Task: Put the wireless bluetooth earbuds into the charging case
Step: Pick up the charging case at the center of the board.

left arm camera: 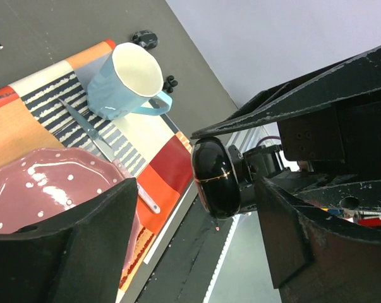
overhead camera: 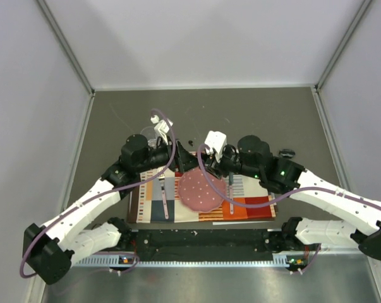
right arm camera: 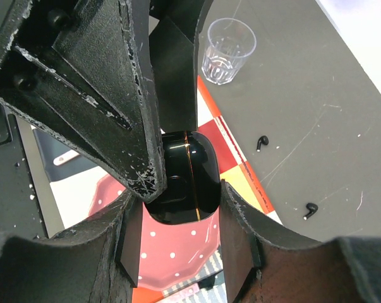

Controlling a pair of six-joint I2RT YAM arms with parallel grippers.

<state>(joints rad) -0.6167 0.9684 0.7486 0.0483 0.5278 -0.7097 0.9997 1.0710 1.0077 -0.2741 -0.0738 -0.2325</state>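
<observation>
Charging case (right arm camera: pixel 181 177): black and glossy, lid shut, with a thin seam line running down it. It is held up above the plate, not resting on the tabletop.
Right jaws: clamped on the charging case, with one finger (right arm camera: pixel 136 136) pressed to each of its sides.
Left jaws: wide, one finger (left arm camera: pixel 76 252) on either side of the case and clear of it, holding nothing.
Earbuds: two small black buds lie loose on the tabletop, well apart from the case. In the right wrist view one (right arm camera: pixel 261 142) is at about 2 o'clock from the case and the other (right arm camera: pixel 311 210) at about 4 o'clock.
Plate (right arm camera: pixel 171 259): pink with white dots, at 6 o'clock from the case in the right wrist view.
Placemat (left arm camera: pixel 35 104): patchwork of red, orange, cream and stripes, under the plate.
Glass (right arm camera: pixel 227 50): clear tumbler, upright on the bare tabletop at 1 o'clock from the case.
Mug (left arm camera: pixel 130 82): pale blue, cream inside, on the placemat at 10 o'clock from the case in the left wrist view.
Knife (left arm camera: pixel 92 134): flat on the placemat between mug and plate.
Tabletop (overhead camera: pixel 253 113): dark grey and scratched.
</observation>
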